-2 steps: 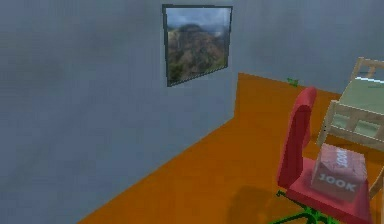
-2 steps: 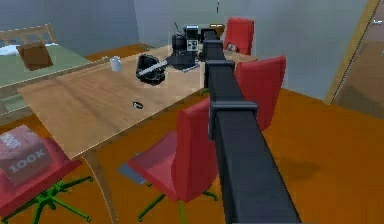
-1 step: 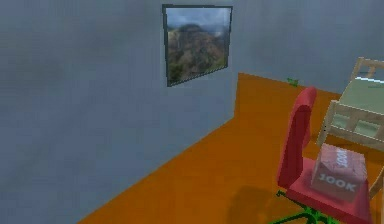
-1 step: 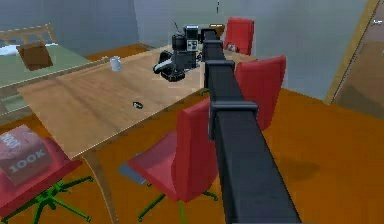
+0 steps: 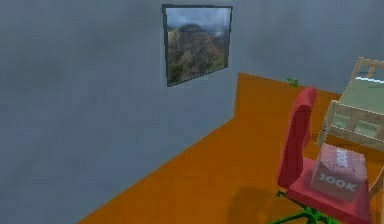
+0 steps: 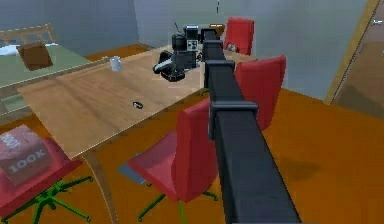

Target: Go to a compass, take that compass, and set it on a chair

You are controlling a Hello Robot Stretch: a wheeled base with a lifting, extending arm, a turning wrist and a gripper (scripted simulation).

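Progress looks partial, as I judge it: the dark square arm (image 6: pixel 240 140) reaches across the long light wooden counter (image 6: pixel 80 95), and the pincer (image 6: pixel 164 68) shows at its far end against the tabletop, so I cannot tell whether it holds anything. A small dark flat thing (image 6: pixel 137 102), possibly the compass, lies mid-counter, apart from the pincer. Setting it on a red padded chair (image 6: pixel 190 150) is not yet done. The forward view adds a framed landscape picture (image 5: pixel 196 43) on a grey wall (image 5: pixel 80 100); the arm side view gives the counter and arm.

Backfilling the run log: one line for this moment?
arm: out toward wooden table | gripper: at table's far side, hold unclear | small dark thing: on tabletop | red chair: beside table
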